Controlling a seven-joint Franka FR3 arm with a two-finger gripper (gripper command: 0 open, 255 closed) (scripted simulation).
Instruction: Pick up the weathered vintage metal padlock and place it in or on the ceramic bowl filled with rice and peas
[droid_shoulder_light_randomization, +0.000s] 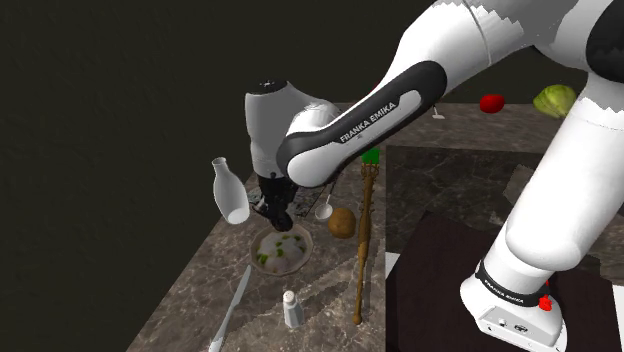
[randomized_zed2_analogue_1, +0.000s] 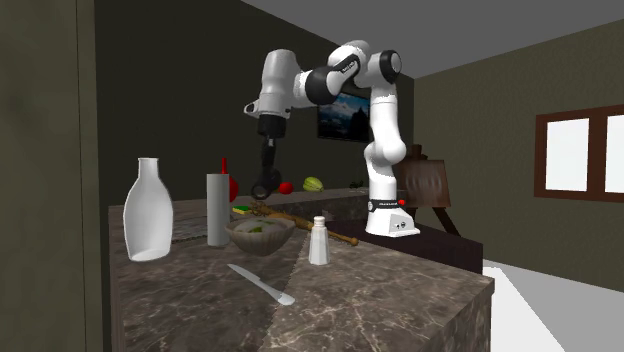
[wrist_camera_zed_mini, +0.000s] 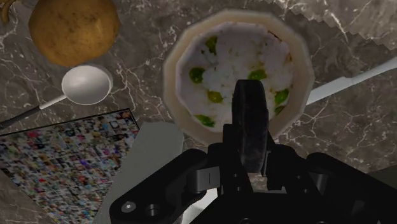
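Bench (droid_shoulder_light_randomization: 190, 300) dark marble. Bowl (wrist_camera_zed_mini: 170, 70) of rice and peas toward its edge at the shoulder view's left. Gripper (wrist_camera_zed_mini: 251, 175) hangs above the bowl, clamped on padlock (wrist_camera_zed_mini: 250, 118). Padlock's long axis in line with the gripper, pointing down at the rice, inside the rim, clear of it. Likely only needs straight lowering, then release.

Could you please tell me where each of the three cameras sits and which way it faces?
Shoulder view: beside the stand, looking down over the counter; the white arm and stand show.
Second exterior view: low, across the counter, facing the whole arm.
Wrist view: on the hand, looking down at the bowl; the gripper clasps the padlock.
Shared: all three show the bowl.
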